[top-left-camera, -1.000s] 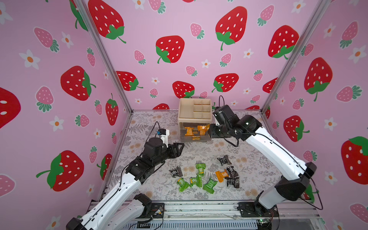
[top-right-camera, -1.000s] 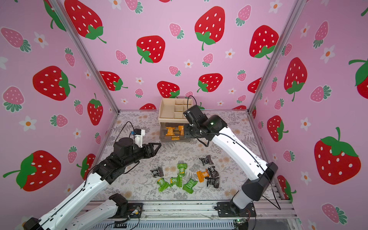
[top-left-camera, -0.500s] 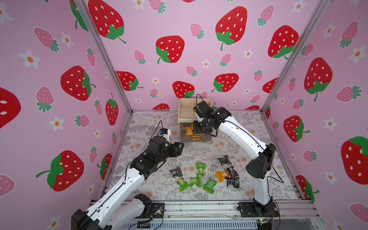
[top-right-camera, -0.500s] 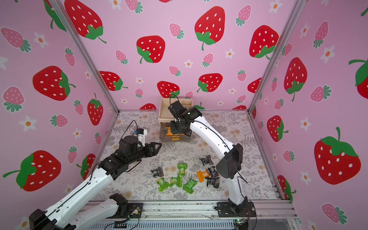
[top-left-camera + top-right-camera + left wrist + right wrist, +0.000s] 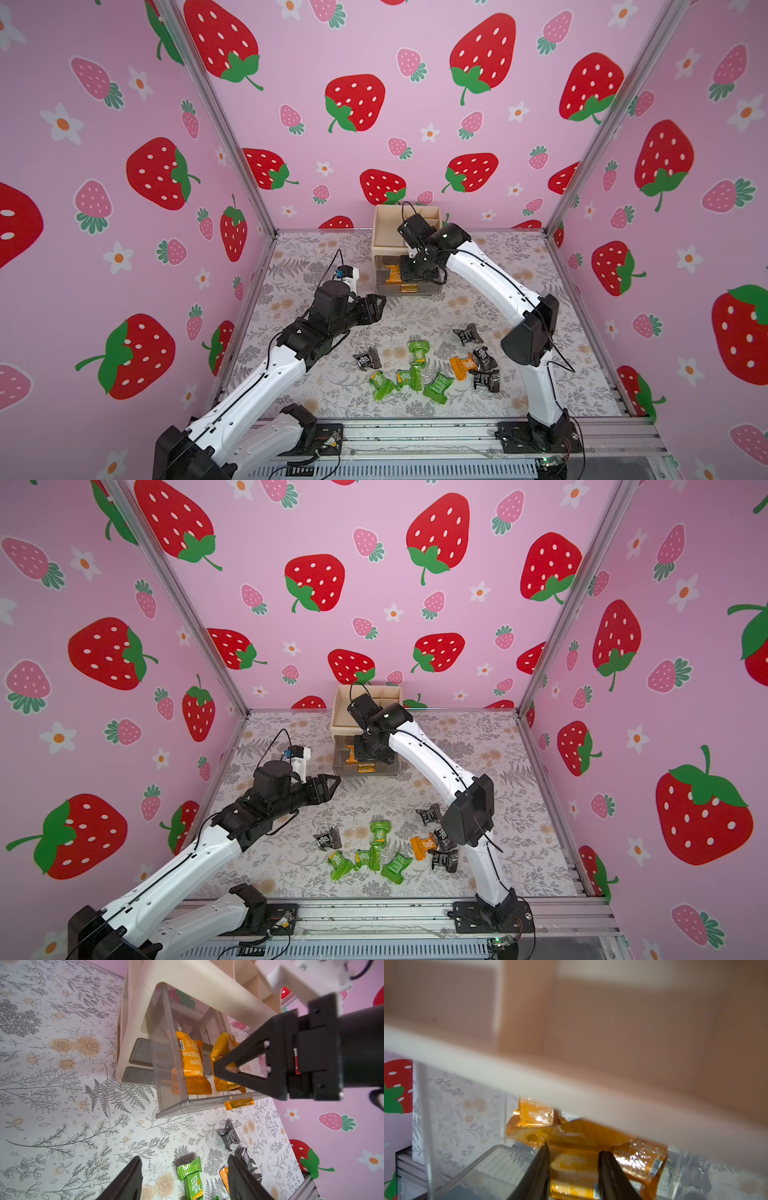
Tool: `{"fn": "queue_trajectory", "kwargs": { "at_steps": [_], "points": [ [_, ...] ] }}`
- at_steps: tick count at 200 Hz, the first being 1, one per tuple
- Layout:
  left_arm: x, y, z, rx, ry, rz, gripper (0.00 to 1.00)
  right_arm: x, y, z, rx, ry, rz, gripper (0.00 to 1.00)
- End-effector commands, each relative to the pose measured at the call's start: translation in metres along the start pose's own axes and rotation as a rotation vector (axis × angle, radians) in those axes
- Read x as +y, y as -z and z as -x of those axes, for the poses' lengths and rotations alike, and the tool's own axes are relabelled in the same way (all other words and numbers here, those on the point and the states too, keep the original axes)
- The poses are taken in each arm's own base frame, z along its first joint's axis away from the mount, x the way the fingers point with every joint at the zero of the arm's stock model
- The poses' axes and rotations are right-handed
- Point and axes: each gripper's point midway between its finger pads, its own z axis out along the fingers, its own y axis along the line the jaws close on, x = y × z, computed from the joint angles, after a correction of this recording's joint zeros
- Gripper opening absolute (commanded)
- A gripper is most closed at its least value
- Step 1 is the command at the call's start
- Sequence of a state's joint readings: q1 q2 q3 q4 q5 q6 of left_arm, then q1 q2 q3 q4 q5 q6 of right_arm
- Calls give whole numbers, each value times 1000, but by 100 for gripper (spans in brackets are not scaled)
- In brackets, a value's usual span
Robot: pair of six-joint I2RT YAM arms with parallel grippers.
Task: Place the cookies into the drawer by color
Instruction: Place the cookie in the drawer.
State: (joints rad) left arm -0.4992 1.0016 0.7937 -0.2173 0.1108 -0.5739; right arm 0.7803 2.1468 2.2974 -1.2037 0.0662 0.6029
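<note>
My right gripper (image 5: 573, 1148) sits inside the pulled-out smoky translucent drawer (image 5: 166, 1047) of the beige plastic organizer (image 5: 386, 235), opening around a shiny orange wrapped cookie packet (image 5: 574, 1169) among other orange packets (image 5: 191, 1059). My left gripper (image 5: 184, 1158) hangs part open, empty. I judge orange nearly done. One loose orange packet (image 5: 462, 366), the green packets (image 5: 419, 351) and the black packets (image 5: 468, 333) lie unsorted on the floral mat (image 5: 415, 316).
</note>
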Motion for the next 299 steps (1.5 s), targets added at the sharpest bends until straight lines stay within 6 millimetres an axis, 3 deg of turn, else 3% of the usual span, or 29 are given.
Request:
{"fn": "queue_trajectory", "kwargs": {
  "at_steps": [1, 67, 189, 221, 245, 299],
  "points": [
    [-5, 4, 15, -41, -23, -4, 69, -8, 6, 1, 12, -18, -32, 38],
    [-2, 0, 15, -43, -24, -1, 69, -7, -11, 0, 57, -37, -38, 38],
    [-10, -8, 21, -46, -27, -36, 69, 35, -20, -3, 118, -2, 168, 42],
    [-8, -5, 20, -43, -34, -25, 69, 28, -8, 2, 81, 5, 141, 47],
    [-12, -1, 23, -50, -35, -37, 69, 28, 5, 7, 46, 12, 147, 59],
    [-14, 2, 26, -56, -29, -42, 69, 22, 37, 13, -33, 31, 144, 62]
  ]
}}
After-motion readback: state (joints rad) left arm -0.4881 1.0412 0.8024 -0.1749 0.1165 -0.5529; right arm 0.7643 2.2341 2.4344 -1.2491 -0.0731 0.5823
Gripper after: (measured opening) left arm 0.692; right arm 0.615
